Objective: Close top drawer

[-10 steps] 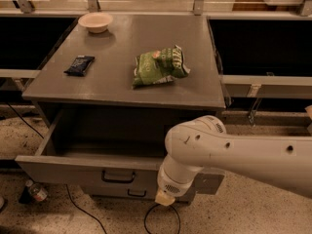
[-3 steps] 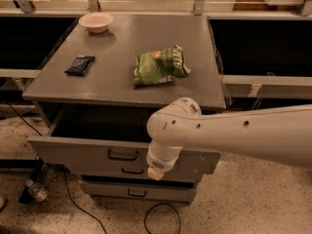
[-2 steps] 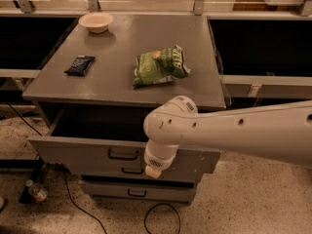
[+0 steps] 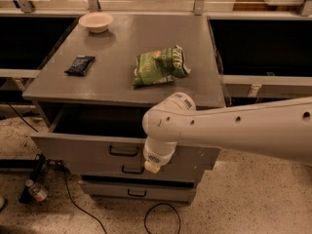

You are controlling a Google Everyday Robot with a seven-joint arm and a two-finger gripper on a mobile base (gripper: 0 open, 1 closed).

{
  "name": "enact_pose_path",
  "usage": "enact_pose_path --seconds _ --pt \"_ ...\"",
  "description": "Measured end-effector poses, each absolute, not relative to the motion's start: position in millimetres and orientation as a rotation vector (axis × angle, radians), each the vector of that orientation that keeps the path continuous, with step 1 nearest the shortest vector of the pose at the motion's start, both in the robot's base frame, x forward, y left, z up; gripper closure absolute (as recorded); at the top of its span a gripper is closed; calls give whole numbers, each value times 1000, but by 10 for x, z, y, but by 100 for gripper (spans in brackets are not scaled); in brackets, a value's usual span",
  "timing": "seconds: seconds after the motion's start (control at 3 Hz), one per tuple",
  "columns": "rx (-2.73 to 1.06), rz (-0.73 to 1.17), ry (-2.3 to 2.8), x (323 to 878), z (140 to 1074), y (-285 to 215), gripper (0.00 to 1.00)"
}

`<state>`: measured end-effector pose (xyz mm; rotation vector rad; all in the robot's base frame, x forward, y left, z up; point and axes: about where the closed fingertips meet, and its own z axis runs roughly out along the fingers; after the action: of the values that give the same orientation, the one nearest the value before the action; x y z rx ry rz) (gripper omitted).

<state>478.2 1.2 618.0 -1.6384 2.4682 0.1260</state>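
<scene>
The top drawer [image 4: 78, 152] is a wide grey drawer with a scuffed front and a small dark handle [image 4: 123, 151]. It stands partly open, about halfway out from the grey cabinet [image 4: 122, 43], with a dark gap behind its front. My white arm reaches in from the right. My gripper [image 4: 152, 165] is at the drawer front, just right of the handle, and is largely hidden behind the wrist [image 4: 165, 126].
Two lower drawers [image 4: 132, 169] [image 4: 136, 193] sit below with like handles. On the cabinet top lie a green chip bag [image 4: 158, 66], a dark packet [image 4: 80, 65] and a white bowl [image 4: 96, 21]. A bottle [image 4: 36, 191] and cables [image 4: 161, 218] lie on the floor.
The top drawer has slid in from wide open to about half open. My arm has moved left and in toward the cabinet with it.
</scene>
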Motion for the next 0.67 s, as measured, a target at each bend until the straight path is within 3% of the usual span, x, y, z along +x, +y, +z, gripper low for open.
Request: enact_pose_path --seconds 0.67 --pt "-1638 126 2468 4782 6180 12 50"
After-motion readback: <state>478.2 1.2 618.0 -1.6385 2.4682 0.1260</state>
